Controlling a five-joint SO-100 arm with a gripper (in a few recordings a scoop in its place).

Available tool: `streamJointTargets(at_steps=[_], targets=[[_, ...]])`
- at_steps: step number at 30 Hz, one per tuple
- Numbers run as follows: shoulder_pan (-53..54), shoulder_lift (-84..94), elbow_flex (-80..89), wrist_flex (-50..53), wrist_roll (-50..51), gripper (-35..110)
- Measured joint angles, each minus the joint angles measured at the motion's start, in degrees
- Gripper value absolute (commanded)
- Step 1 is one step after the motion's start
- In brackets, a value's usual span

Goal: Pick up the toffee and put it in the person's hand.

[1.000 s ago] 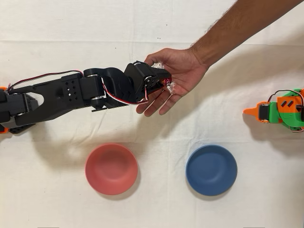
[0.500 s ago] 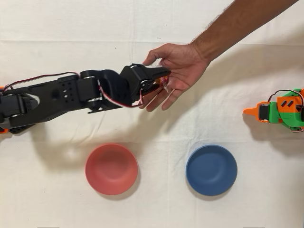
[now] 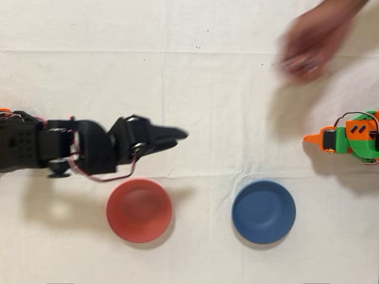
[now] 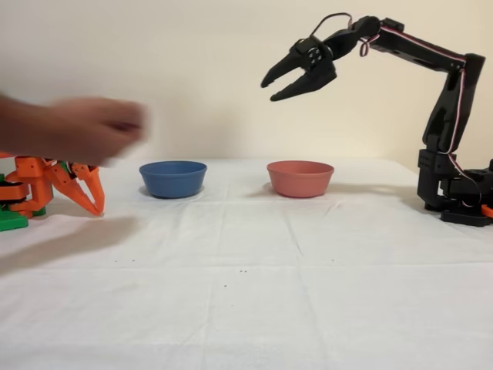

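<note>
One black arm raised high, fingers (image 4: 271,86) parted, empty, beside red bowl (image 4: 300,178); person's hand (image 3: 309,44) blurred, well apart.

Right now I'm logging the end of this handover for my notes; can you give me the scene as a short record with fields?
claw: black arm's claw, open, empty, raised high above the table
claw position: above the cloth beside the red bowl in the overhead view
person's hand: blurred, near the top right edge in the overhead view, away from the claw
toffee: not visible; hand too blurred to tell
blue bowl: empty, right of the red bowl in the overhead view
orange arm: idle
</note>
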Motion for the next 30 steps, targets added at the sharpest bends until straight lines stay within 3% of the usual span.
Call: streamJointTargets(at_steps=[14, 24, 30], targets=[[10.55, 30.15, 26.46, -3.16, 13.10, 0], [10.55, 50.36, 51.77, -7.38, 24.52, 0], [10.55, 59.15, 65.21, -7.38, 26.28, 0]])
